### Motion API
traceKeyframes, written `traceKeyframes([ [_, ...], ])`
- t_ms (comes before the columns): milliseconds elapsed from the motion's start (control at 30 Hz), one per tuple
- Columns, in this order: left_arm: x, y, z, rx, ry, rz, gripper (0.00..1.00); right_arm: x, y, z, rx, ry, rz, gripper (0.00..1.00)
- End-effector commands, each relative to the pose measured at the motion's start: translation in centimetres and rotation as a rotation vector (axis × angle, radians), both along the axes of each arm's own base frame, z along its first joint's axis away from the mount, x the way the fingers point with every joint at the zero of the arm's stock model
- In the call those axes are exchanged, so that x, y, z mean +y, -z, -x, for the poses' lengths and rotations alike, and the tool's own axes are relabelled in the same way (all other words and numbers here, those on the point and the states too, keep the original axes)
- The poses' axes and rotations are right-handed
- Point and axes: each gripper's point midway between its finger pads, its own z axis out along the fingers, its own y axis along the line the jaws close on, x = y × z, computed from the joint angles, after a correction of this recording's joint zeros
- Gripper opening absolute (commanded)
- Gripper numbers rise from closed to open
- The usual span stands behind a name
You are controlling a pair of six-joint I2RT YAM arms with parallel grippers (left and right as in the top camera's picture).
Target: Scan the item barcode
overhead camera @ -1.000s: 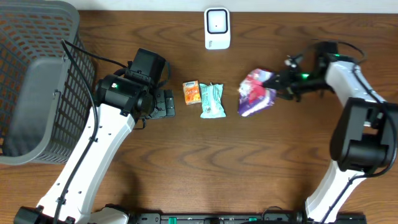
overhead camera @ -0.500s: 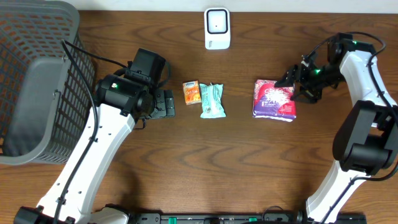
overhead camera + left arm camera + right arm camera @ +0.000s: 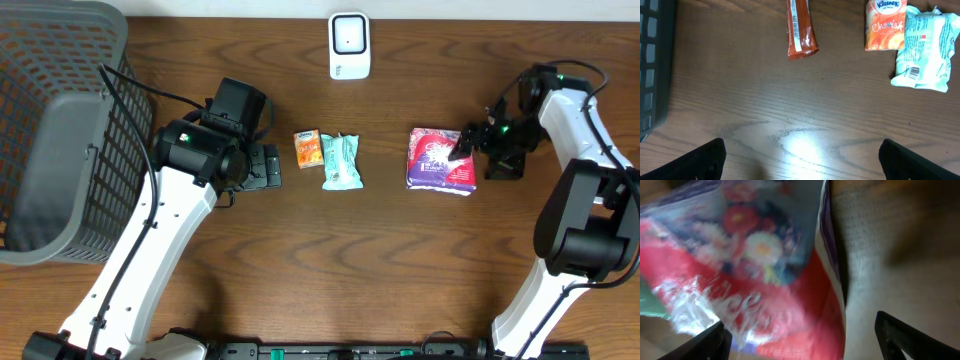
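The white barcode scanner stands at the table's back edge. A purple and red floral pack lies flat on the table right of centre. My right gripper is at its right edge, open. In the right wrist view the pack fills the left, and my right gripper has its jaws wide apart with bare wood beside the pack. An orange Kleenex pack and a teal pack lie mid-table. My left gripper hovers open to their left, nothing between its fingers.
A grey mesh basket takes up the far left of the table. In the left wrist view a red-brown snack bar lies left of the Kleenex pack and the teal pack.
My right gripper has opened and let go of the floral pack, which went from tilted to lying flat further right. The left arm has not moved.
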Motion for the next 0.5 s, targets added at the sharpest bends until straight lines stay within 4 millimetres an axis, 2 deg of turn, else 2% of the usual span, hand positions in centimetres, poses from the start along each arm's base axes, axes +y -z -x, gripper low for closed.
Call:
traceKeyframes([
  [0, 0.2, -0.1, -0.1, -0.003, 0.009, -0.009, 0.98, 1.0, 1.1, 0.7, -0.018, -0.026, -0.056, 0.83],
  [33, 0.2, -0.1, -0.1, -0.003, 0.009, -0.009, 0.98, 1.4, 1.6, 0.7, -0.03, -0.024, -0.075, 0.8],
  [100, 0.2, -0.1, -0.1, -0.003, 0.009, -0.009, 0.98, 2.2, 2.6, 0.8, -0.051, -0.026, -0.111, 0.65],
  [133, 0.2, -0.1, -0.1, -0.003, 0.009, -0.009, 0.98, 2.7, 3.0, 0.8, -0.06, -0.026, -0.132, 0.52],
  [200, 0.2, -0.1, -0.1, -0.003, 0.009, -0.009, 0.98, 3.7, 3.4, 0.8, -0.077, -0.022, -0.179, 0.34],
  [300, 0.2, -0.1, -0.1, -0.003, 0.009, -0.009, 0.98, 5.6, 2.9, 0.4, -0.099, -0.009, -0.269, 0.02],
  [467, 0.2, -0.1, -0.1, -0.003, 0.009, -0.009, 0.98, 8.6, -0.2, -1.8, -0.138, 0.049, -0.447, 0.01],
])
